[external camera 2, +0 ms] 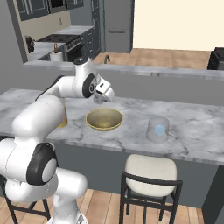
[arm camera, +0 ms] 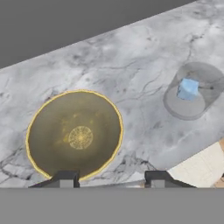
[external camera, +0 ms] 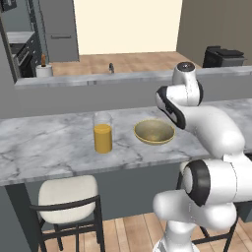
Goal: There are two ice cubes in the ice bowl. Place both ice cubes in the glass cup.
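1. Gripper [arm camera: 111, 179]: the jaws are open. It hangs above the near rim of the bowl [arm camera: 48, 144]. No cube is pinched between the tips.

2. Bowl: it stands on the counter [arm camera: 131, 65], a short way back from the front edge. Its bare inside shows no cube.

3. Cup [arm camera: 205, 83]: it stands upright to the right of the bowl and apart from it, also near the front edge. 1 ice cube [arm camera: 188, 89] lies inside it. Judged from this, 1 of 2 placements is complete and the carry of cube 2 is not in hand.

4. Glass of orange drink [external camera: 103, 133]: it stands left of the bowl, clear of the path to the cup.

5. Hazards:
- A small, slick cube can slip from the jaws in transit and land on the counter, or go over the front edge toward the chair [external camera 2: 151, 168].
- A release off the cup's centre lets the cube strike the rim and bounce out.
- A low approach can push or tip the cup.
- If the jaws close on nothing, the carry delivers nothing.
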